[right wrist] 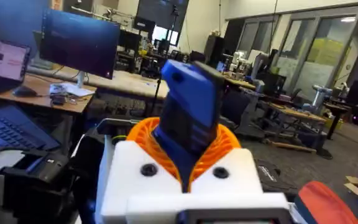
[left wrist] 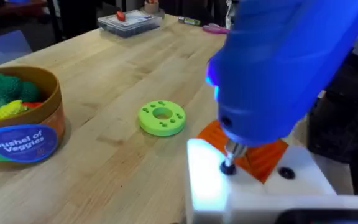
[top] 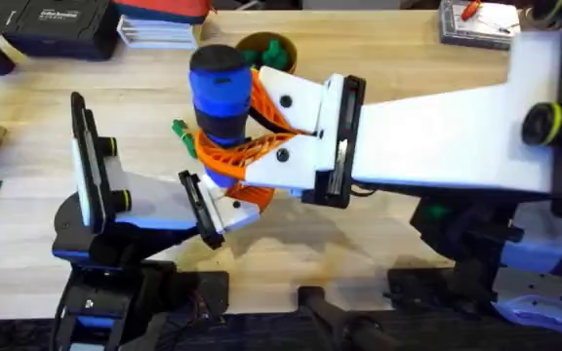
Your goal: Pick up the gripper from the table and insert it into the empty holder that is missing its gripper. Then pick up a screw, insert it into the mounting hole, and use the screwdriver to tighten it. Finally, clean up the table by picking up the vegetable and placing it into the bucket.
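A bright green round disc with holes (left wrist: 161, 118) lies flat on the wooden tabletop (left wrist: 123, 68). A clear plastic box (left wrist: 130, 22) sits near the tabletop's far edge, with a pink-handled tool (left wrist: 214, 28) nearby.

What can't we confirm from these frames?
- Screw seating: in the left wrist view the screwdriver bit meets the white holder, hiding the screw.
- Overhead, the right gripper and screwdriver cover most of the workpiece.
- Left gripper's fingers: partly hidden.
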Available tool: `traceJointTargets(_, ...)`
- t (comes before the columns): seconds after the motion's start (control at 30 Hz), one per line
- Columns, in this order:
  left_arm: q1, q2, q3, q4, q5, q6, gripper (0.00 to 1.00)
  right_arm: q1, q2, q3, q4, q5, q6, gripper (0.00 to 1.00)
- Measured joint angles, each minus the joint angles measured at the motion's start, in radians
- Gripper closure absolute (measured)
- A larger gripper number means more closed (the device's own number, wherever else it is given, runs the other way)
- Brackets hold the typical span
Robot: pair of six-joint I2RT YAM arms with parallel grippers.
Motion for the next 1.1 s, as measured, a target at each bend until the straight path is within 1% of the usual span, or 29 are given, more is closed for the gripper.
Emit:
traceJointTargets(0.77, -0.002, 0.0, 0.0, 0.0, 0.002, 0.001, 0.997, -0.001, 0.0, 0.0, 0.007, -0.001, 0.0, 0.972)
traceJointTargets(0.83, -0.002, 0.0, 0.0, 0.0, 0.003, 0.001, 0.997, -0.003, 0.006, -0.002, 0.07, -0.002, 0.001, 0.972)
traceJointTargets(0.93, -0.002, 0.0, 0.0, 0.0, 0.003, 0.001, 0.997, -0.01, 0.013, -0.002, 0.254, -0.001, 0.0, 0.972)
traceJointTargets(0.97, -0.002, 0.0, 0.0, 0.0, 0.004, 0.001, 0.997, -0.011, 0.009, -0.002, 0.292, 0.0, 0.0, 0.972)
traceJointTargets(1.03, -0.002, 0.0, 0.0, 0.0, 0.004, 0.001, 0.997, -0.011, -0.006, 0.002, 0.294, -0.001, 0.0, 0.972)
traceJointTargets(1.1, -0.002, 0.0, 0.0, 0.0, 0.004, 0.001, 0.997, -0.011, -0.008, 0.002, 0.252, -0.002, 0.0, 0.972)
